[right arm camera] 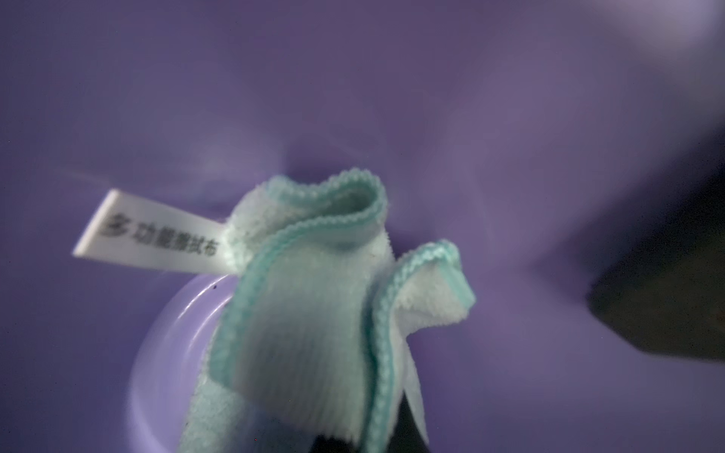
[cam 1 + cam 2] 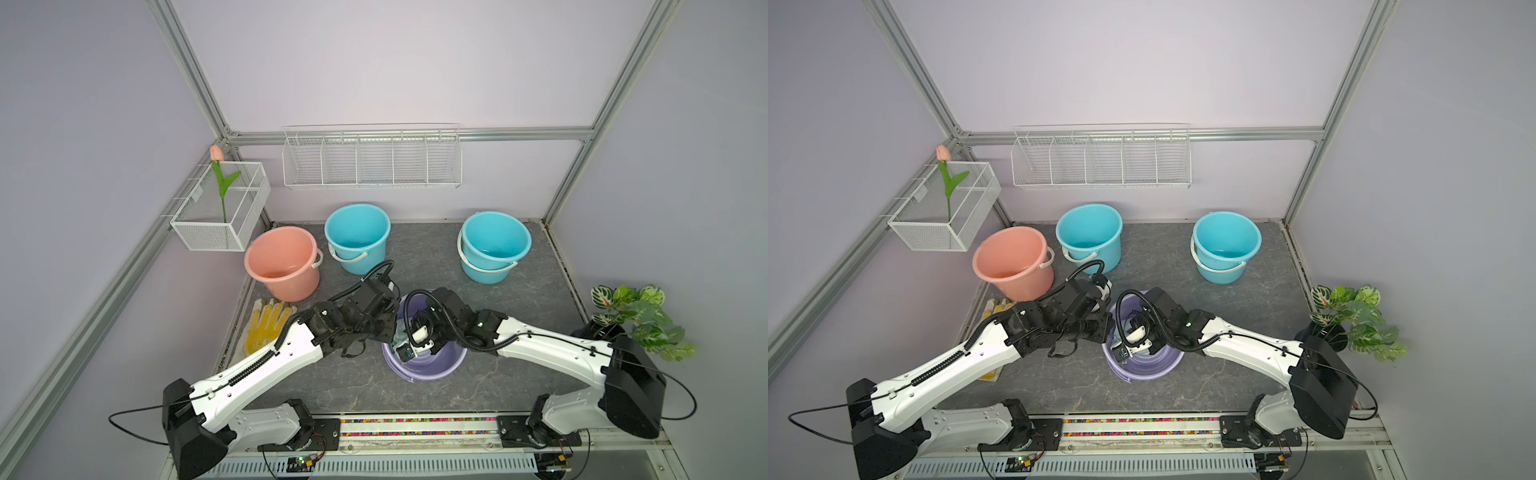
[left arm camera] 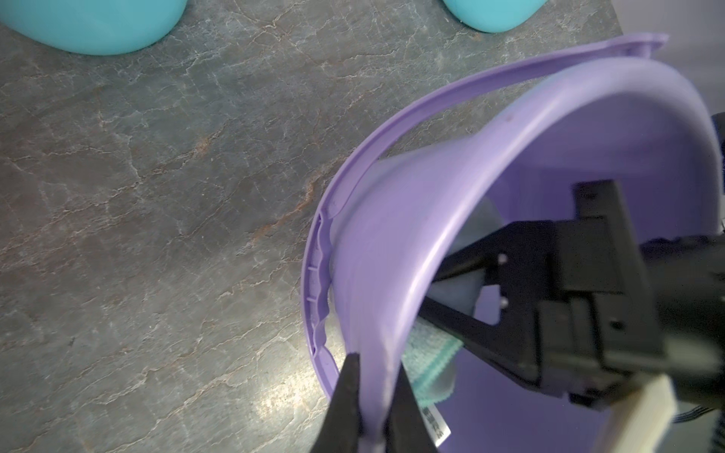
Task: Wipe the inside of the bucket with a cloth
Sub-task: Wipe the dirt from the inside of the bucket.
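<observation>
left gripper (image 3: 376,396) pinches the rim of the purple bucket (image 2: 440,362) as the right gripper (image 3: 451,292), closed on the mint cloth (image 1: 306,306), works inside the bucket; a hard sweep could wrench the rim from that thin pinch, or the bunched cloth could slip free

white label (image 1: 153,235) on cloth (image 1: 298,313), Chinese print reading 多功能擦拭布

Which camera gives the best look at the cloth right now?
Right wrist: the cloth is large in the lower middle of the frame, label visible. Left wrist shows only a strip past the bucket rim; in both top views the arms nearly hide it.
</observation>
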Controlling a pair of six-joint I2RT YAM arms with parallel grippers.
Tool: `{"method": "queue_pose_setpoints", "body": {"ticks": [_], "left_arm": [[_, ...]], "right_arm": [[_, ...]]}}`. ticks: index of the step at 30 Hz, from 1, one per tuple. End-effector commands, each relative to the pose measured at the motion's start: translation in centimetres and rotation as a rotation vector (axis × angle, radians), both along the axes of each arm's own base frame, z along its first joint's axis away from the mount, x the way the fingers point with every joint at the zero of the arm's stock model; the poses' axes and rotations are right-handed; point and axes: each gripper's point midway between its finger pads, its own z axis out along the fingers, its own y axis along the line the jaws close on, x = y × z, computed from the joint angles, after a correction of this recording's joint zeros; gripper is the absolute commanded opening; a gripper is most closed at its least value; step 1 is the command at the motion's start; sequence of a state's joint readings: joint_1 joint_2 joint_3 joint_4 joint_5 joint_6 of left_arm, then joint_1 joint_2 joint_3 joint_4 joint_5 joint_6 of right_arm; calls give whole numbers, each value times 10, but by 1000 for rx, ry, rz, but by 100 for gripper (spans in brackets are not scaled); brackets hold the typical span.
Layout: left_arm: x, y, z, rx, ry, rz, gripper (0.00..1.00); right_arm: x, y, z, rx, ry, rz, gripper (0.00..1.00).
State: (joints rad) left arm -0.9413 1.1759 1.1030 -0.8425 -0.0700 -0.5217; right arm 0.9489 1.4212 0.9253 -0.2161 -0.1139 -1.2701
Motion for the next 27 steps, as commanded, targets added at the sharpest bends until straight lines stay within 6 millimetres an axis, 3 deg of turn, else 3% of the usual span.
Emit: {"method": "queue_pose_setpoints", "body": {"ticks": [1,6,7,10,15,19,27], "left_arm": [[-2,-12,18,-79,-55,-46,0],[-10,-17,18,-100,-55,-80,0],[-11,-17,18,-100,-54,-80,0],[-13,-15,17,-101,-60,-76,0],[-14,-7,17,-74,-72,-60,0],[-13,0,18,-53,-87,-43,0],[-10,3,20,6,-112,-31,0]], "right_arm": [[13,18,4,60,-94,46,7],[46,35,6,124,-239,-19,7],[49,31,-4,110,-256,-33,7],[65,28,-6,114,-335,-69,7],[83,6,-16,21,-448,-115,7],[82,-13,-24,-90,-463,-121,7],[57,-68,-56,-456,-402,-91,7]]}}
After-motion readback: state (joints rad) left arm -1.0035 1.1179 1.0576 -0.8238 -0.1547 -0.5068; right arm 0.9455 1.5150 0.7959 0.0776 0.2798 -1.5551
